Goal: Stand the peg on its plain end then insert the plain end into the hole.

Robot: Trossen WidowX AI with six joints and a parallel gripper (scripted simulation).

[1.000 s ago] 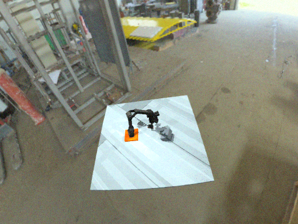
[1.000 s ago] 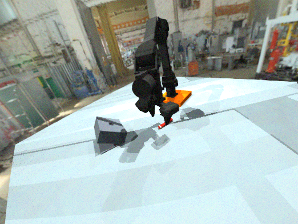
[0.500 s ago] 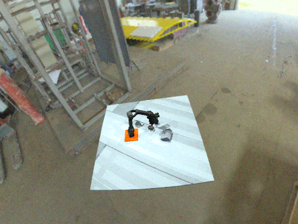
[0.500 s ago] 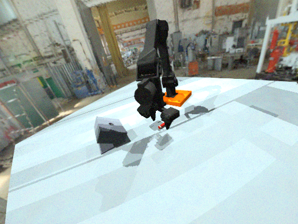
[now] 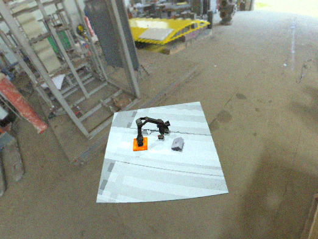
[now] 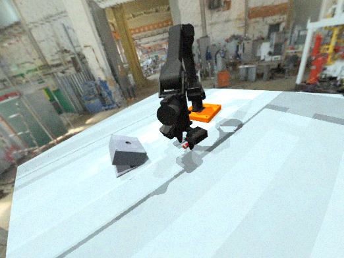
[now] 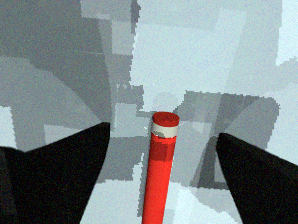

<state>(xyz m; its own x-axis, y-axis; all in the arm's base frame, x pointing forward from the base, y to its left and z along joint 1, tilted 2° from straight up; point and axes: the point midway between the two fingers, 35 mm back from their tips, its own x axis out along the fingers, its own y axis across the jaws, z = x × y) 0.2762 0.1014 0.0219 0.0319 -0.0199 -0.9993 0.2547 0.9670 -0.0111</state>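
- While the gripper straddles the red peg at frame centre, its jaws stand apart, gaps both sides, pinching nothing.
- Sloped panel sits left of the arm.

peg between end effector fingers, gaps both sides

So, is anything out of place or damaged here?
Nothing stands out. The red peg lies on the table between the gripper's two fingers, which are apart from it on both sides. The sloped panel sits intact, its hole unfilled.
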